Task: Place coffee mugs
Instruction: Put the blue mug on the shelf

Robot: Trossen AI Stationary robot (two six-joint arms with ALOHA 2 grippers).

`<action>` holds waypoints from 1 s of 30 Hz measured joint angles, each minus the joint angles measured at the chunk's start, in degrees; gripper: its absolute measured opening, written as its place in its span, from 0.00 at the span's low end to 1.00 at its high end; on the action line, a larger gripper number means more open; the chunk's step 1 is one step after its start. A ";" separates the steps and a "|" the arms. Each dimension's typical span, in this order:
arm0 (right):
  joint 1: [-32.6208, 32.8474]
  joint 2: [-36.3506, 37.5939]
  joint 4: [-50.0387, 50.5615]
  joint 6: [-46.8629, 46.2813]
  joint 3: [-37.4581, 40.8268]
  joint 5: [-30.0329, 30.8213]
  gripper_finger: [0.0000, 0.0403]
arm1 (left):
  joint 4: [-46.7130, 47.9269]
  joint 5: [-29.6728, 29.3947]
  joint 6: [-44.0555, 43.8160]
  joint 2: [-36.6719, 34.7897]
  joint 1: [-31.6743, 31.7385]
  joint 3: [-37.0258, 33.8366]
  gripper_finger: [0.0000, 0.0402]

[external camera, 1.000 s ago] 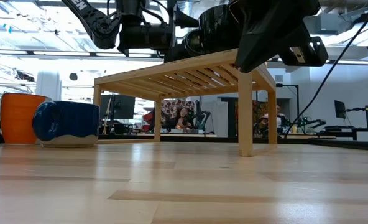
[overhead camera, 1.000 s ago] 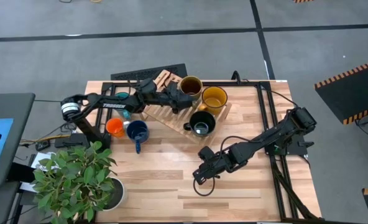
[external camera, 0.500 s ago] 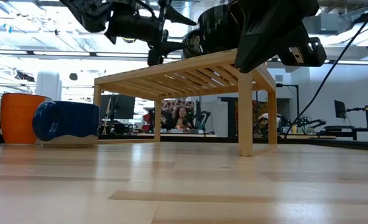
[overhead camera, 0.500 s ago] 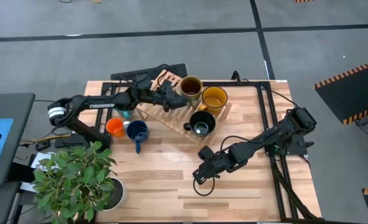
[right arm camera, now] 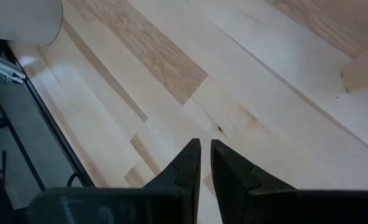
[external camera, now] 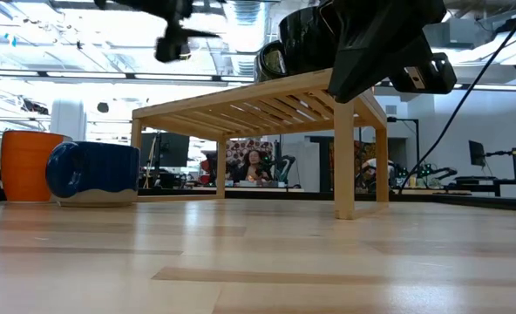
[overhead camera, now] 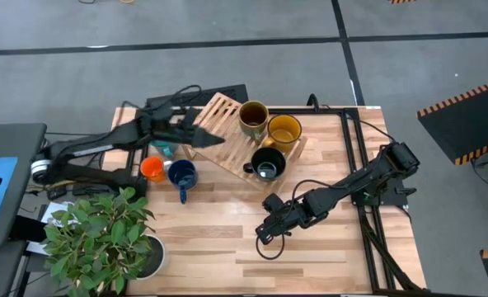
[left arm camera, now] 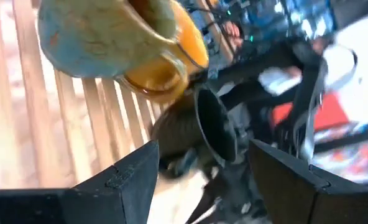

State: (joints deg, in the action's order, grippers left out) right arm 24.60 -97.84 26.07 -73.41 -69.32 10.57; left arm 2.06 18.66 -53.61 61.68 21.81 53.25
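Mugs you can count: brown-olive mug [overhead camera: 252, 116], yellow mug [overhead camera: 283, 130] and black mug [overhead camera: 267, 162] sit on the slatted rack [overhead camera: 219, 115], orange mug [overhead camera: 152, 169] and dark blue mug [overhead camera: 181, 174] on the counter [overhead camera: 211, 239] beside it, your left end effector [overhead camera: 213, 139] spread empty above the rack's edge, your right end effector [right arm camera: 205, 163] pressed together over bare counter, no lettering legible

we are seeing six coffee mugs in the high view: a brown-olive mug [overhead camera: 252, 116], a yellow mug [overhead camera: 283, 131], a black mug [overhead camera: 268, 163], a dark blue mug [overhead camera: 181, 175], an orange mug [overhead camera: 152, 169] and a teal mug [overhead camera: 161, 148]. we are also counting one wooden rack [overhead camera: 227, 144], one potted plant [overhead camera: 104, 239] and two robot arms.
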 joint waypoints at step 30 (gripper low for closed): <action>-0.49 0.00 -0.01 2.86 0.00 0.26 0.16 | 53.98 -17.12 17.81 -0.98 -16.05 -0.02 0.58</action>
State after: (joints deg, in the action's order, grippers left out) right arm 24.11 -97.84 26.06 -70.55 -69.32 10.82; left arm 56.04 1.54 -35.80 60.70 5.76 53.23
